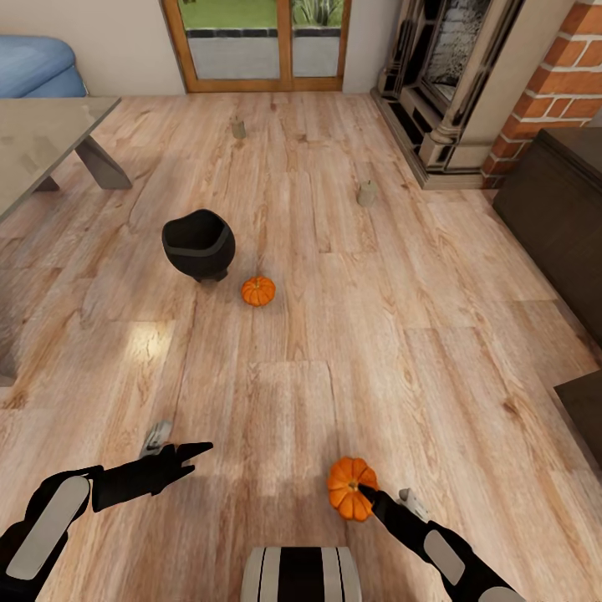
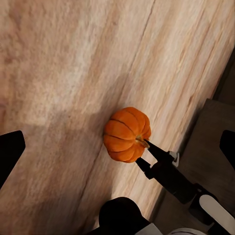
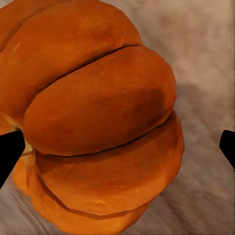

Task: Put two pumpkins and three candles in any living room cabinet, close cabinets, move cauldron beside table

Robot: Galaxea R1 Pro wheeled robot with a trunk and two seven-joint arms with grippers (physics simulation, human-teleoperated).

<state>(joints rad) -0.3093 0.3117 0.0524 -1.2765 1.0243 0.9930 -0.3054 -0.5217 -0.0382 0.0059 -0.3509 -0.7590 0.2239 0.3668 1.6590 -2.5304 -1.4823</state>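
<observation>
Two candles point(image 1: 366, 194) beyond cauldron point(image 1: 199, 243), floor pumpkin point(image 1: 258, 291)

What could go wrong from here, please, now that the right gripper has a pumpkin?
The right gripper seems to pinch the held pumpkin near its stem, so it might slip in transit. Driving forward, the base could clip the floor pumpkin or cauldron. Two candles stand far off and are easy to miss.
</observation>
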